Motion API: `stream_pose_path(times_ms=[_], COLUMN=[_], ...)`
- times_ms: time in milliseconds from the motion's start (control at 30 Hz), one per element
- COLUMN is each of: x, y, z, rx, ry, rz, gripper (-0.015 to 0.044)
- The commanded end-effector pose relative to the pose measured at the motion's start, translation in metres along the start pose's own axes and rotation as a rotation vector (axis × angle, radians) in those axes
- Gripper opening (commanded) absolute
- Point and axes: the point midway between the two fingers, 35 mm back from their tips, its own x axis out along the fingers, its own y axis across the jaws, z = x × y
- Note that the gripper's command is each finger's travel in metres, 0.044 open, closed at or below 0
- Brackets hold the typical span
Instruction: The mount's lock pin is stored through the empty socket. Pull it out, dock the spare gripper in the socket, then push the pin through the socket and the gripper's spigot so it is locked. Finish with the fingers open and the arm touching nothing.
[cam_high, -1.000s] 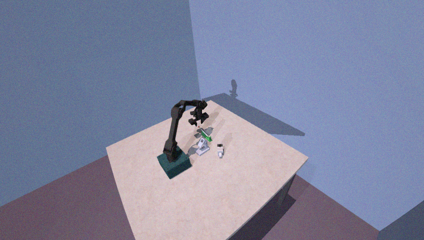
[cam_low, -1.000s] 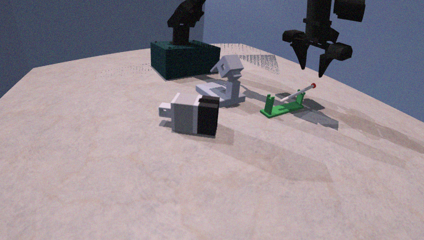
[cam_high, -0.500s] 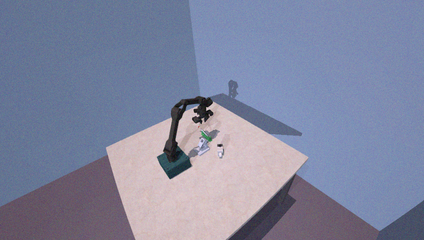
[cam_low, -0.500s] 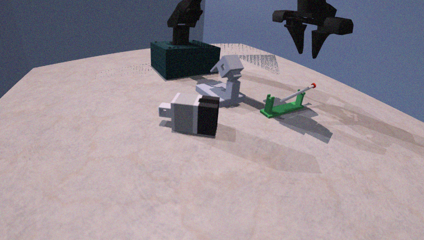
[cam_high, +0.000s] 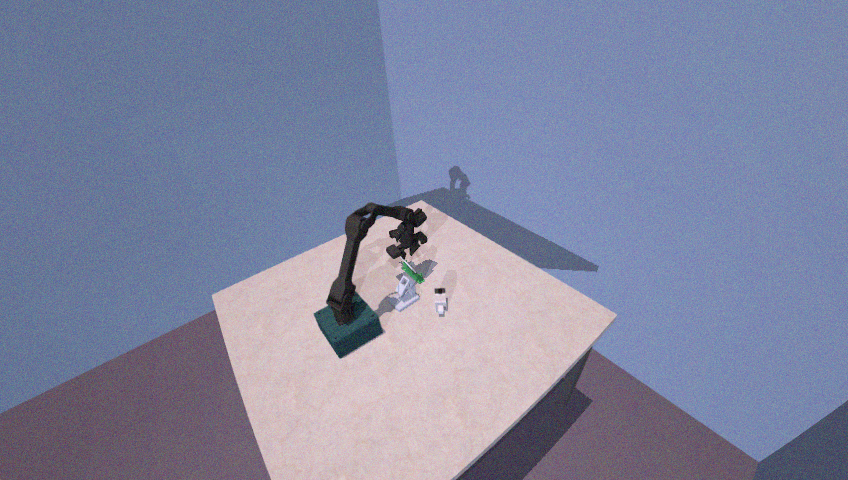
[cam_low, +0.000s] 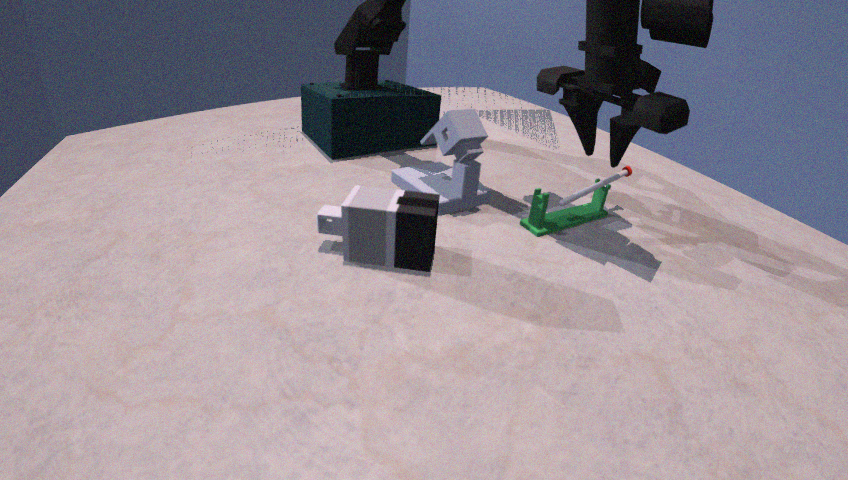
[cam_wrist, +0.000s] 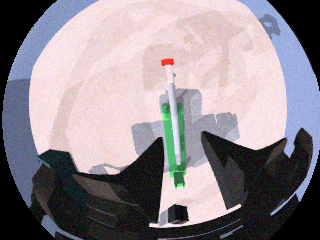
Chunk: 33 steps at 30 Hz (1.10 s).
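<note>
The lock pin (cam_low: 595, 186) (cam_wrist: 174, 120), pale grey with a red head, lies tilted in the green rack (cam_low: 570, 218) (cam_wrist: 167, 137). Its head end is raised past one post and its other end is low between the posts. My gripper (cam_low: 601, 160) (cam_wrist: 182, 136) is open and empty, above the rack and the pin and touching neither. The pale mount (cam_high: 406, 291) (cam_low: 466, 178) stands with its tilted socket (cam_low: 462, 129) raised, and no pin shows in it. The spare gripper (cam_high: 440, 301) (cam_low: 367, 228), white and grey with a black end, lies on the table, its holed spigot (cam_low: 329, 220) pointing away from the black end.
The arm's dark teal base block (cam_high: 351, 333) (cam_low: 380, 121) stands behind the mount. The mount is between this block and the green rack. The spare gripper lies near the mount's foot. The table (cam_high: 386, 404) meets walls behind its far side.
</note>
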Motion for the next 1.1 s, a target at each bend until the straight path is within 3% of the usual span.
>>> stream_pose_path(times_ms=[0, 1067], x=[0.011, 0.060], y=[0.002, 0.003], z=[-0.003, -0.013], rx=[-0.003, -0.003], ry=[0.005, 0.005], rz=[0.010, 0.010], gripper=[0.0180, 0.0180])
